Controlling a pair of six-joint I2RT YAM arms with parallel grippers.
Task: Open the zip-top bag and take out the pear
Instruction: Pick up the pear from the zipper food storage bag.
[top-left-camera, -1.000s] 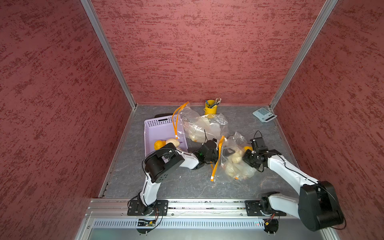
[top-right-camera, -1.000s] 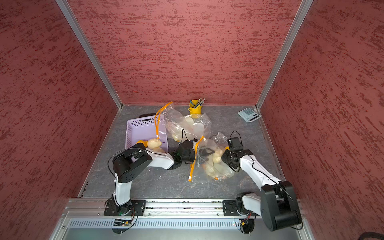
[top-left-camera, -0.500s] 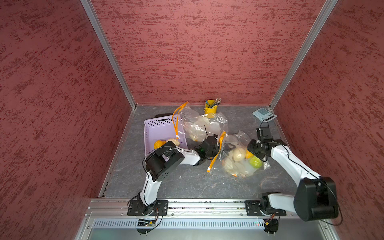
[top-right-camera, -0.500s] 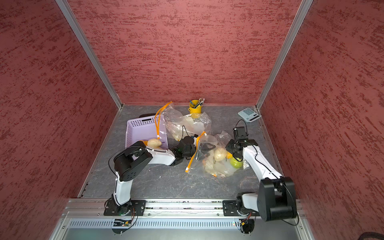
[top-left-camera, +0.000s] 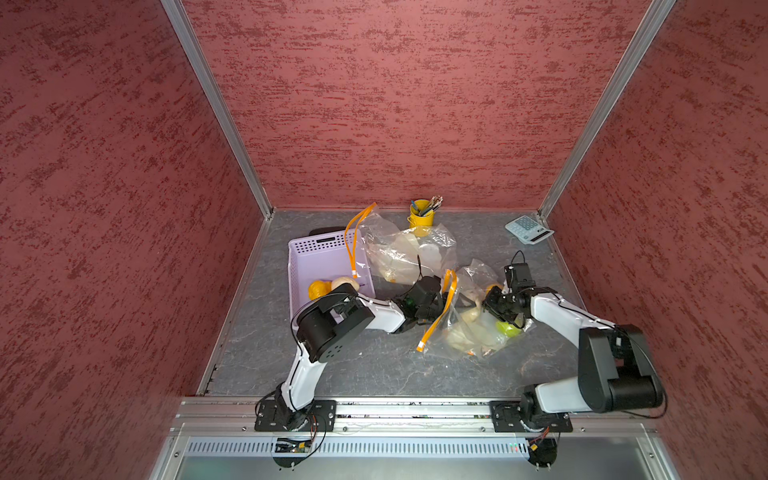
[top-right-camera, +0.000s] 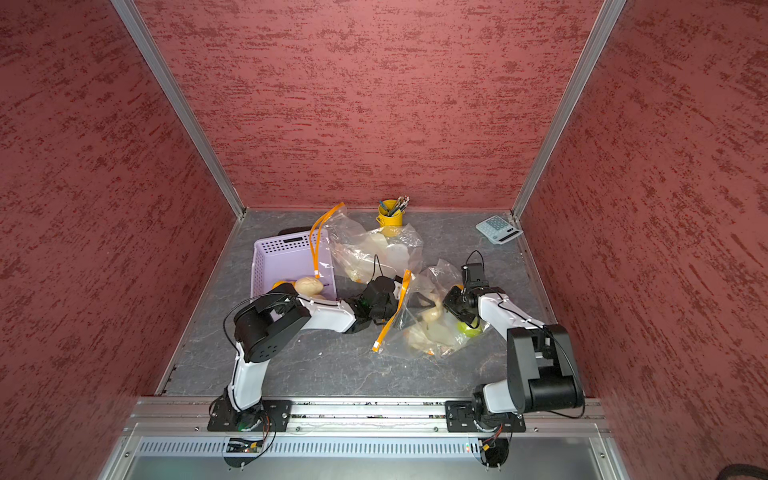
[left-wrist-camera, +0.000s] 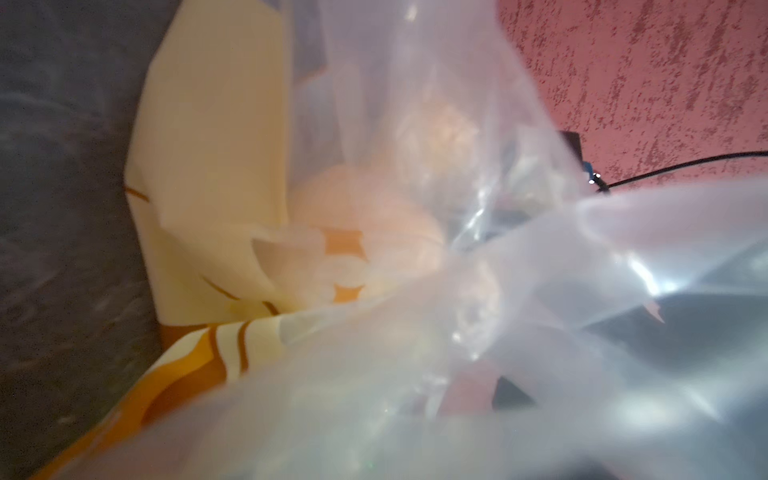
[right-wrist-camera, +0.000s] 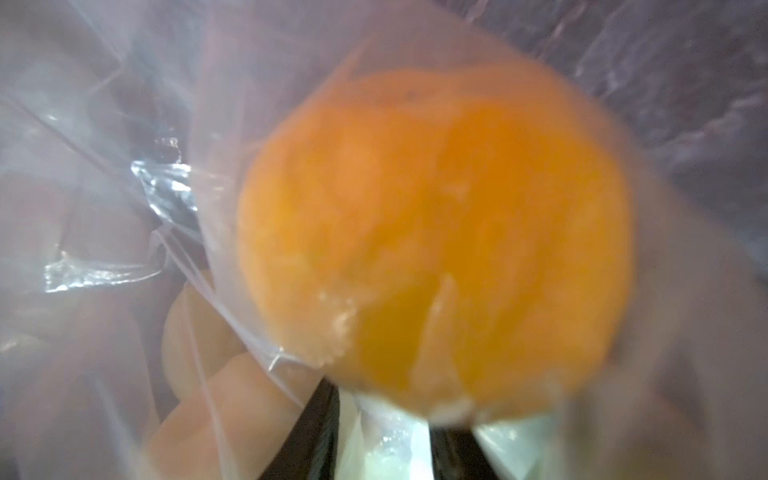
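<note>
The zip-top bag (top-left-camera: 469, 340), clear with an orange zip strip (top-left-camera: 438, 316), lies mid-table with its mouth toward my left arm. My left gripper (top-right-camera: 420, 309) reaches in through that mouth, its dark fingers spread open near a pale beige fruit (top-right-camera: 433, 316). Film fills the left wrist view, and a peach-toned fruit (left-wrist-camera: 365, 232) shows behind it. My right gripper (top-left-camera: 492, 309) presses the bag's right side from outside. Its fingers (right-wrist-camera: 316, 432) stand slightly apart with crumpled film between, and an orange (right-wrist-camera: 436, 232) lies beyond. A yellow-green fruit (top-left-camera: 508, 328) lies below it. I cannot tell which fruit is the pear.
A second clear bag (top-left-camera: 407, 253) lies behind, draped onto a lilac basket (top-left-camera: 320, 266) that holds an orange and a beige item. A yellow cup of pens (top-left-camera: 422, 214) stands at the back wall. A calculator (top-left-camera: 528, 229) lies in the back right corner.
My right gripper swung toward the back right, dragging the bag's right side, then came back left and nearer. The yellow-green fruit came into view. The left arm barely moved.
</note>
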